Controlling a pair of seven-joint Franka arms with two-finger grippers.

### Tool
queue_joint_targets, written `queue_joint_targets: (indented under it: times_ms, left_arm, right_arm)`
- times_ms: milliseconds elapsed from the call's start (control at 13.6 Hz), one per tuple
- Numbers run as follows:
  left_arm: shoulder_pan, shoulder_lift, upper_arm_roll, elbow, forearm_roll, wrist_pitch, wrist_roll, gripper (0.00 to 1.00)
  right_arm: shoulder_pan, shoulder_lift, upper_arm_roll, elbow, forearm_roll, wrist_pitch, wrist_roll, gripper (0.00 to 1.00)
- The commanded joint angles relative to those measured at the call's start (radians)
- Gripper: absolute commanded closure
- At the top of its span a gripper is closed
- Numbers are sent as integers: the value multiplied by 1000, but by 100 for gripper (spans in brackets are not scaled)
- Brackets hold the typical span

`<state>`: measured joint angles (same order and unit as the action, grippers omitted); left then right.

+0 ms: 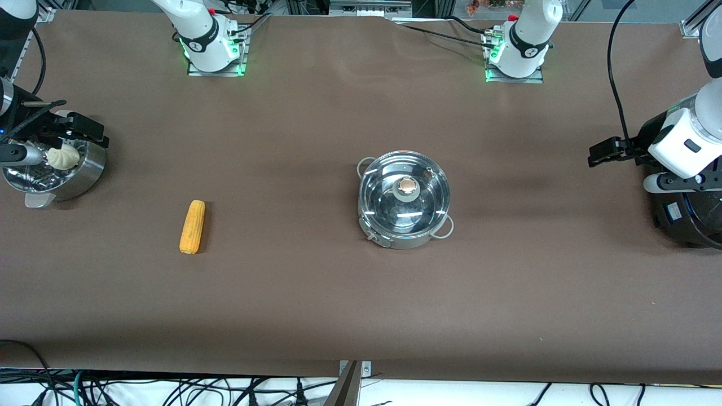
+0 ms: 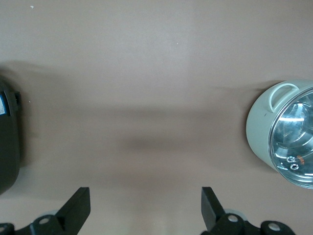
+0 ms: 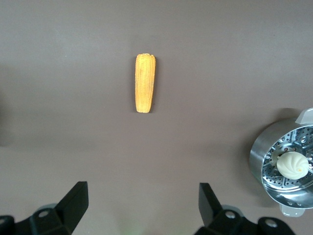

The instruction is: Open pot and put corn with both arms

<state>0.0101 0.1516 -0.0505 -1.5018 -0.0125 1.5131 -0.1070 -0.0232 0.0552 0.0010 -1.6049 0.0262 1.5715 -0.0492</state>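
lidded pot [image 1: 404,199] mid-table, corn [image 1: 192,226] apart, steamer [image 1: 56,169], rice cooker [image 1: 685,217]

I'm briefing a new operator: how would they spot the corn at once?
Start at the lidded steel pot mid-table, then look toward the right arm's end. The corn lies alone on the brown cloth, slightly nearer the camera than the steamer pot: a yellow-orange cob, unlike the white bun.

Two white arms with black joint bands; right base [image 1: 211,42] and left base [image 1: 516,53] glow green at the foot, each with a red button on top; black cables trail from both; the black grippers' fingers [image 2: 73,208] are wedge-shaped, with silver screws.
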Motion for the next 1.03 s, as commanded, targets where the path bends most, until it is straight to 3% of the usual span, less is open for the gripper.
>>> queue_joint_targets:
  times_ms: [0,959]
  left_arm:
    - [5,-20,6,-23,16,16,24,0]
    - [10,-6,6,2,32,4,12,0]
  right_arm:
    - [-9,6,5,22,-2,-5,-8,0]
    - [-9,6,5,22,-12,-4,-8,0]
